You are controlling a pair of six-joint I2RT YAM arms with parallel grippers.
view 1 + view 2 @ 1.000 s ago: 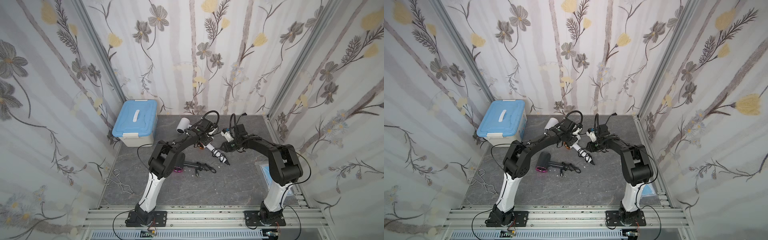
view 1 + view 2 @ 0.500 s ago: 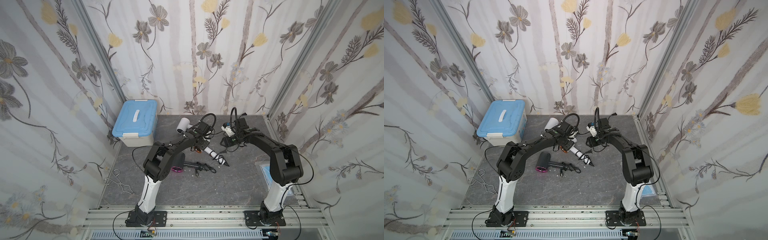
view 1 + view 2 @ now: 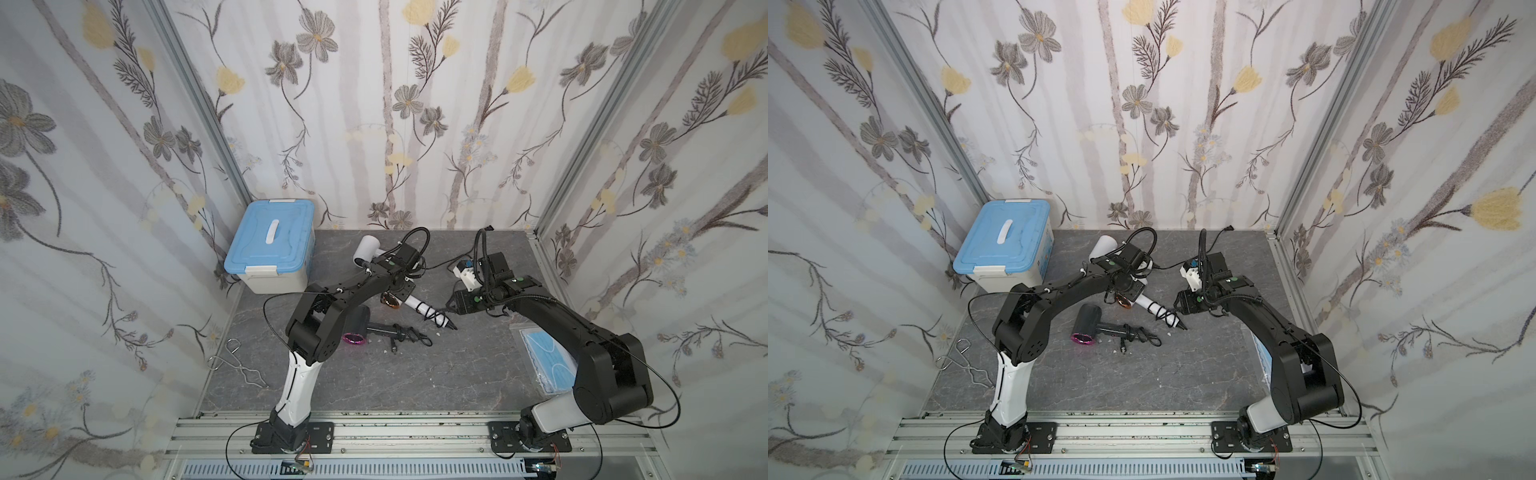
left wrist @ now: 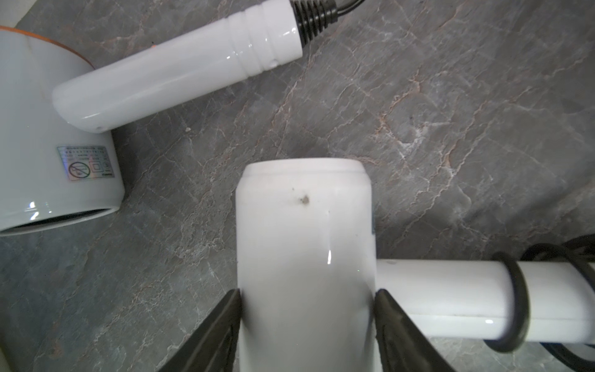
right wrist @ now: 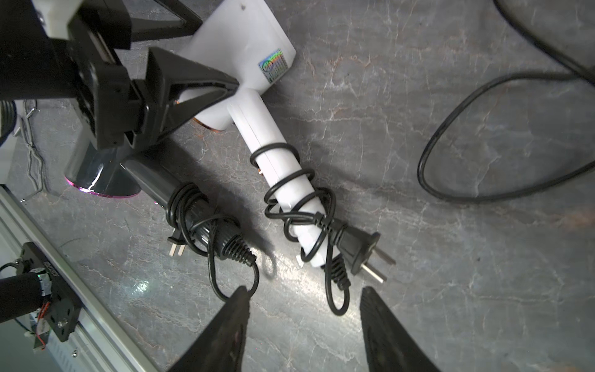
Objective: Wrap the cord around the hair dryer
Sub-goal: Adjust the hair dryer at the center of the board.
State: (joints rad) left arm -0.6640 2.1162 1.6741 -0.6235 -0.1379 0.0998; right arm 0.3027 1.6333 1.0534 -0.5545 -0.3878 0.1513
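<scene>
Three hair dryers lie on the grey marbled tabletop (image 3: pixel 436 374); only one sits between the arms.

Nearest the aluminium front rail (image 3: pixel 395 432) are bent wire tongs (image 3: pixel 237 365) at the left edge and a flat pack of blue face masks (image 3: pixel 548 365) at the right edge. Both are well apart from the work.

Next comes a dark grey hair dryer with a magenta rim (image 3: pixel 1089 320), a bundled cord (image 5: pixel 180 201) on its handle. It lies just beside the task's dryer and is the likeliest snag.

Then the white plastic hair dryer (image 5: pixel 257 128), flat on the table. Its black cord (image 5: pixel 318 217) goes round the handle in loose turns, with the two-pin plug (image 5: pixel 359 249) and a slack loop free at the handle's end.

The handle's long axis runs from the barrel toward the right gripper (image 5: pixel 303 290), which is just off the plug end with jaws wide and empty. That makes it the nearer arm to the loose tail.

The left gripper (image 4: pixel 308 294) straddles the barrel, fingers (image 4: pixel 225 322) at both flanks. Cannot tell whether they press or stand just clear.

The wrap looks nearly done; the tail probably wants tucking.

Farther back are a second white hair dryer (image 3: pixel 368 247), its unwound cord (image 5: pixel 421 166) trailing, and a blue-lidded storage box (image 3: pixel 270 245) in the far corner.
</scene>
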